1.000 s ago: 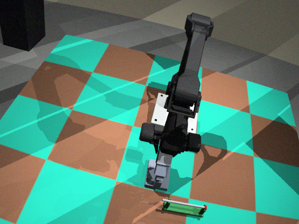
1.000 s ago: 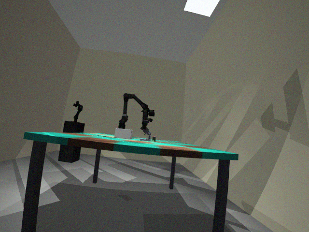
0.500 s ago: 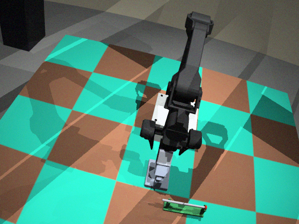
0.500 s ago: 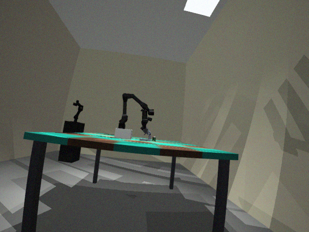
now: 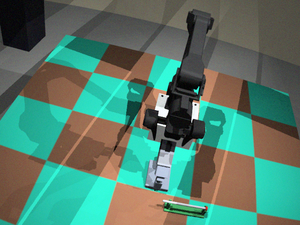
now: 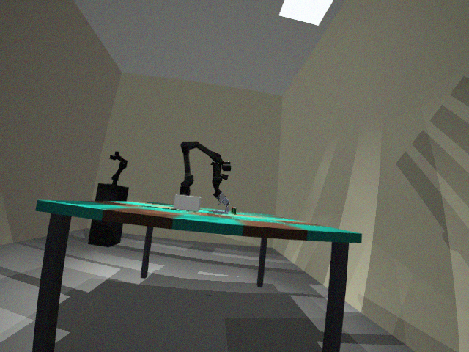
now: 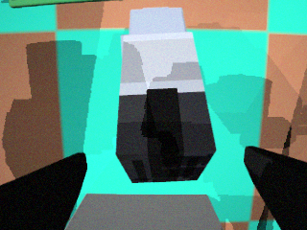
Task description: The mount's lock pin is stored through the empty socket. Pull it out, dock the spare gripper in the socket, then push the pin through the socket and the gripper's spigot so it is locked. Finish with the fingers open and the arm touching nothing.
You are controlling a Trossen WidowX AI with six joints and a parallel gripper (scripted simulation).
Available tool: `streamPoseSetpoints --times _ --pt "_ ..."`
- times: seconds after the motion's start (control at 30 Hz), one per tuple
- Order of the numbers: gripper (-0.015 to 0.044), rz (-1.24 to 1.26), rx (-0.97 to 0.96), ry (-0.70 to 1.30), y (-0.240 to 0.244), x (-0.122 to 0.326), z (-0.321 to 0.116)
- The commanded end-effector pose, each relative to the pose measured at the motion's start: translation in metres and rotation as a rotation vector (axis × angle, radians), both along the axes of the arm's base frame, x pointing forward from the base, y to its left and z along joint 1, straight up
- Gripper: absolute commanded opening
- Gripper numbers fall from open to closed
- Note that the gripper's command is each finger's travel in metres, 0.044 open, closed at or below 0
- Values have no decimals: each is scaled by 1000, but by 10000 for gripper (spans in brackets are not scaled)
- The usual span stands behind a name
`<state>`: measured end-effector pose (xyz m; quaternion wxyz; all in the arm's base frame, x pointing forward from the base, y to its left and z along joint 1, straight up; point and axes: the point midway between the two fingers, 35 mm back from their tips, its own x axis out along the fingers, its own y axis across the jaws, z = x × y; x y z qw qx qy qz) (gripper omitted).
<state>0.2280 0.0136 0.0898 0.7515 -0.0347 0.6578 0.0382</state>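
Note:
My gripper (image 5: 168,142) (image 7: 165,157) is open, its fingers wide on either side of the spare gripper's dark end, with gaps on both sides in the wrist view. The spare gripper (image 5: 166,157) (image 6: 222,198) (image 7: 160,59), pale grey with a dark end, leans at a slant, its lower end at the mount. The mount (image 5: 149,177) has a pale blue-grey base plate flat on the table. The socket and spigot are too unclear to tell how far in the spigot sits. The white lock pin (image 5: 183,204), with a red head, lies across the green rack (image 5: 190,212), out of the mount.
A white block (image 5: 161,111) (image 6: 187,202) stands on the table by my arm's base. The green rack's edge (image 7: 43,2) shows at the wrist view's top left. A black pedestal (image 5: 21,24) (image 6: 105,223) with another small arm (image 6: 120,169) stands beyond the table.

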Motion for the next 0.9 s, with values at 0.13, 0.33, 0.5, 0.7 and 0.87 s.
streamPoseSetpoints --times 0.13,0.33,0.5,0.7,0.87 --pt "440 -1 0 0 -1 -13 11" --pt "440 -4 0 1 -3 -23 19" --pt "440 -6 0 3 -4 -32 26" --pt "440 -8 0 10 -3 -32 36" --pt "440 -8 -1 19 -4 -34 46"
